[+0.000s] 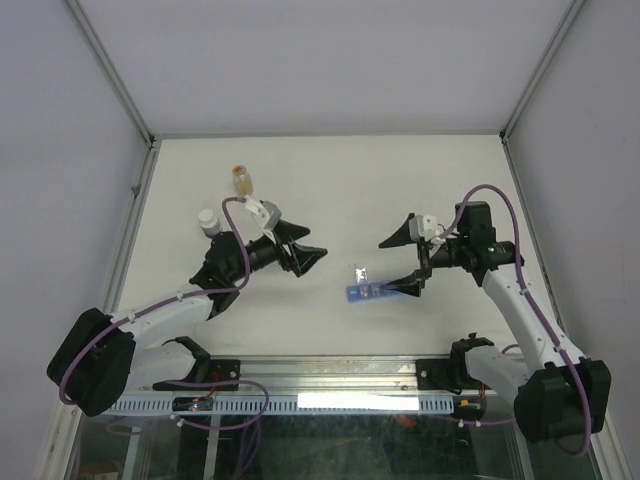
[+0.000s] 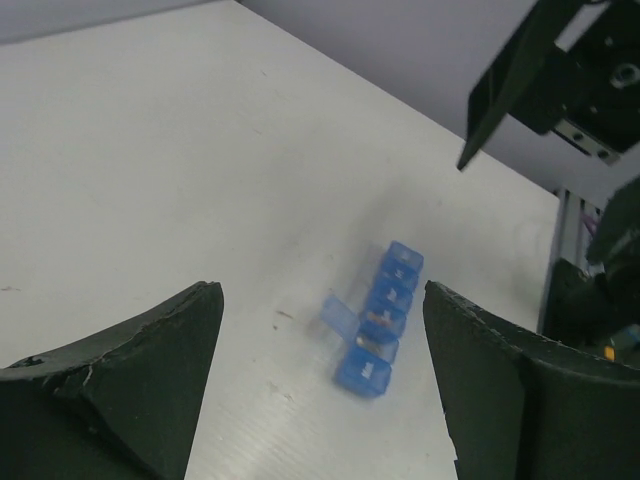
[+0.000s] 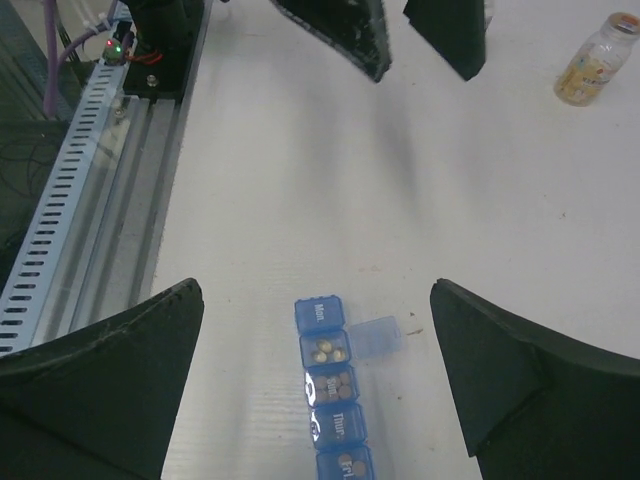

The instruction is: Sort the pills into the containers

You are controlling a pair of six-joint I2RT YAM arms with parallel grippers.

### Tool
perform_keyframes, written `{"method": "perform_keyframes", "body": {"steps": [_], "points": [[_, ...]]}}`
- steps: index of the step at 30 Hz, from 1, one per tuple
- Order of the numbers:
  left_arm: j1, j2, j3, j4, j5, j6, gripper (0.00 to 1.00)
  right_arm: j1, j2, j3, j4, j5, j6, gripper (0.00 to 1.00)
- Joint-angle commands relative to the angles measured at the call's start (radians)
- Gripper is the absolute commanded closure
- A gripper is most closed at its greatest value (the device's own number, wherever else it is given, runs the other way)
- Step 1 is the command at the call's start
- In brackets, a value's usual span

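The containers are one translucent blue pill-organiser strip (image 1: pixel 368 291) lying on the white table between the two arms. Its second compartment has its lid (image 3: pixel 378 336) flipped open, with three pale pills (image 3: pixel 328 350) inside. Brown pills show through the closed lid beside it. My left gripper (image 1: pixel 303 250) hangs open to the left of the strip (image 2: pixel 383 320), nothing between its fingers (image 2: pixel 150 380). The right gripper (image 1: pixel 392 264) is open too, with the strip's near end (image 3: pixel 332 400) lying between its fingers below; it touches nothing.
A small amber bottle (image 1: pixel 242 180) with pills inside stands at the back left, also in the right wrist view as the bottle (image 3: pixel 595 60). A white bottle sits beside my left arm. The slotted metal rail (image 3: pixel 90 180) runs along the near table edge.
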Motion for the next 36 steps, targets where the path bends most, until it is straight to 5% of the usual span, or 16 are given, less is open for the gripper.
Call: {"method": "perform_keyframes", "body": {"steps": [1,8,13,19,26,36], "points": [[-0.100,-0.039,-0.097,0.222,0.075,0.054,0.18,-0.004,0.010,0.008,-0.176,0.041,-0.300,0.01],[-0.300,0.080,-0.281,0.556,0.070,0.401,0.16,0.001,0.136,0.001,-0.191,0.120,-0.363,0.02],[-0.331,0.270,-0.243,0.567,0.086,0.563,0.15,0.014,0.275,0.034,-0.140,0.181,-0.226,0.11],[-0.331,0.521,-0.202,0.681,0.062,0.585,0.13,0.037,0.366,0.047,0.029,0.323,0.061,0.21],[-0.332,0.706,-0.141,0.799,0.041,0.521,0.14,0.060,0.432,0.078,0.053,0.356,0.132,0.32],[-0.333,0.790,-0.049,0.699,0.002,0.499,0.31,0.070,0.435,0.070,0.156,0.445,0.296,0.45]]}}
